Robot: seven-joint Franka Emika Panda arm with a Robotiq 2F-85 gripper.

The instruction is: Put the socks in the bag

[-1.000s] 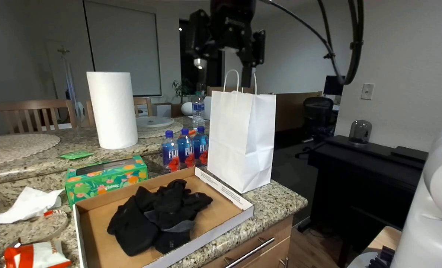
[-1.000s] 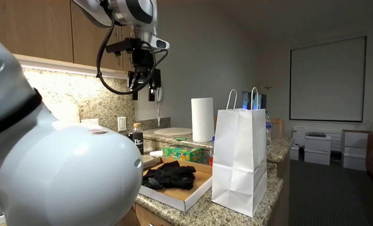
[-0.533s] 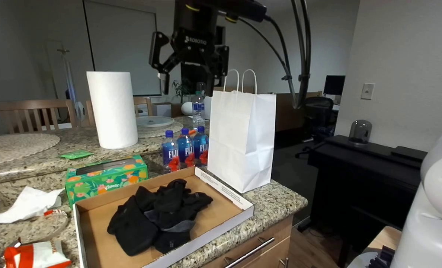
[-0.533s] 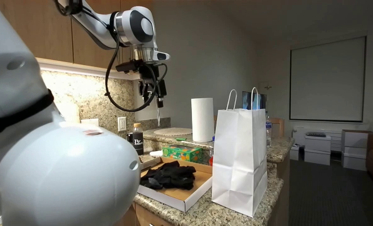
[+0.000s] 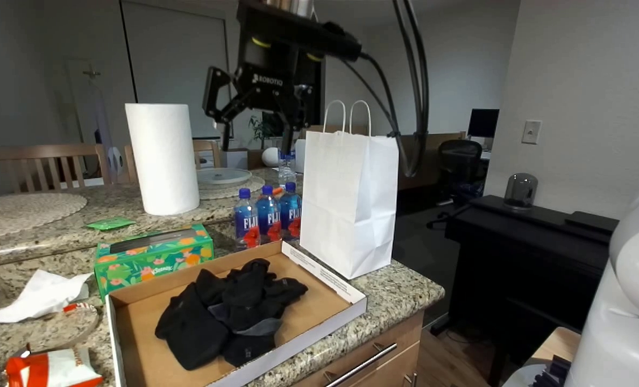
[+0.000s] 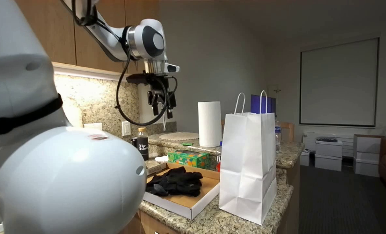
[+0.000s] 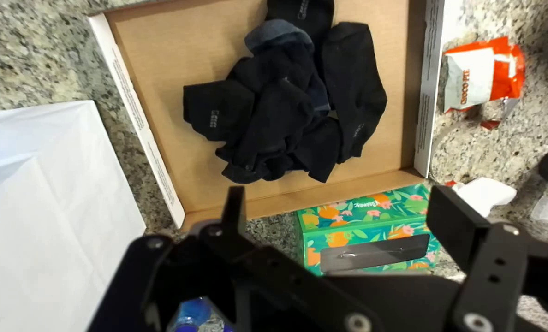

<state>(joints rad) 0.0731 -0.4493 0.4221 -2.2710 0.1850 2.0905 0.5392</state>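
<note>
Wrist view: the gripper point(image 7: 337, 203) is spread, with nothing between its fingers, and hangs well above the tray point(image 7: 172, 55). The socks point(image 7: 283, 106) lie in the tray as one overlapping heap. The bag point(image 5: 346, 204) stands upright just beside it, near the edge of the counter point(image 5: 405, 293).

Possible faults:
1. Missed or multiple pick. Cause: limp, layered fabric; a shallow pinch may slip, a deep one may press the tray floor.
2. Collision on descent. Cause: the fingers line up here nearer the tissue box point(image 7: 366, 214) than the heap.
3. Snag or tip-over. Cause: a trailing sock catching the handles point(image 5: 334, 101), or contact with the paper rim. How wide the bag's mouth gapes cannot be told.
</note>
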